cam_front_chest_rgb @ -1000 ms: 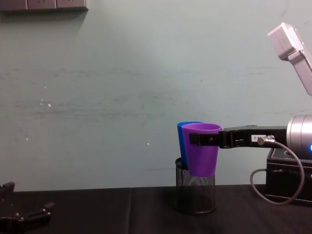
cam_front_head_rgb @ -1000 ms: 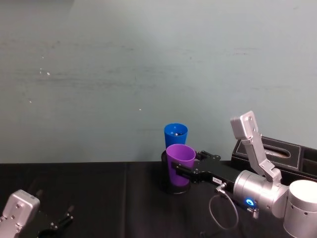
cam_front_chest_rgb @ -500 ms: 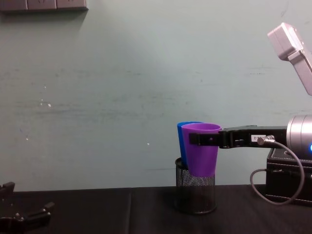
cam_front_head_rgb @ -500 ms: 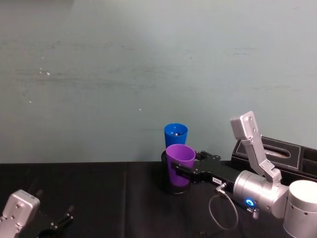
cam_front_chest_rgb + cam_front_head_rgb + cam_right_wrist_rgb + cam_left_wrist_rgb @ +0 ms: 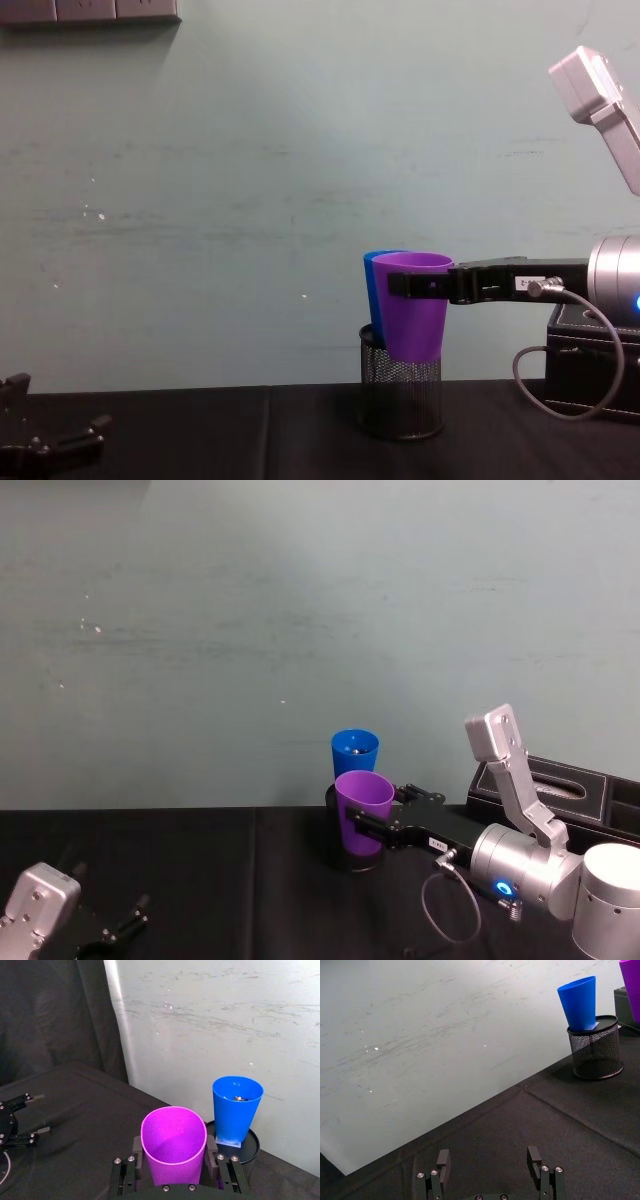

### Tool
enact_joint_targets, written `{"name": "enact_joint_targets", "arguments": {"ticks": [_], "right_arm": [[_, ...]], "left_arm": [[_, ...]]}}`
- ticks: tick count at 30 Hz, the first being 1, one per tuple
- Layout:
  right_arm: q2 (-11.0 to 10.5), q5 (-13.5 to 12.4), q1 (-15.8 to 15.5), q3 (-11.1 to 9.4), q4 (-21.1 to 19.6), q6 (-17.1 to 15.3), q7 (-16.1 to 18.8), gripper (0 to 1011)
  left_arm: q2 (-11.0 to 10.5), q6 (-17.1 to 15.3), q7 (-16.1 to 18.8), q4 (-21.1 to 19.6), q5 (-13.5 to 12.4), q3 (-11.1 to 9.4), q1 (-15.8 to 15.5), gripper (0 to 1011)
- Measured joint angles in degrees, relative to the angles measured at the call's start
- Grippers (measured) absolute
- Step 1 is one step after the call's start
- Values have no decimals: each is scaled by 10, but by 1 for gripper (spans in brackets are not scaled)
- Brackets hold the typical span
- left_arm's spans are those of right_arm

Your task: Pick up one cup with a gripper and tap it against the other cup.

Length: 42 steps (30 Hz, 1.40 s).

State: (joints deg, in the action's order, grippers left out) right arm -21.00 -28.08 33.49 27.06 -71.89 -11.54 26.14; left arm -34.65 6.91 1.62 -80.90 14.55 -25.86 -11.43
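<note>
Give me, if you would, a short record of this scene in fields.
purple cup: upright, lifted off the table
right gripper: shut on purple cup near its rim
blue cup: stands on upturned mesh holder, just beyond purple cup, rims apart
left gripper: open, idle, low over the black tabletop

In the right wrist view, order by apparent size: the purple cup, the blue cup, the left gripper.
1. purple cup, held in the right gripper; being nearest the camera enlarges it.
2. blue cup.
3. left gripper, far off, so true size unsure.
</note>
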Motion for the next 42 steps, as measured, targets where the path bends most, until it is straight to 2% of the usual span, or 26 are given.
{"name": "enact_joint_targets", "arguments": {"ticks": [32,42], "right_arm": [[1,0,0,0,1,0,0,723],[27,-5,21,-7,55,7,0,724]], "left_arm": [[0,0,0,0,0,0,0,1005],[0,0,0,0,0,0,0,1004]]}}
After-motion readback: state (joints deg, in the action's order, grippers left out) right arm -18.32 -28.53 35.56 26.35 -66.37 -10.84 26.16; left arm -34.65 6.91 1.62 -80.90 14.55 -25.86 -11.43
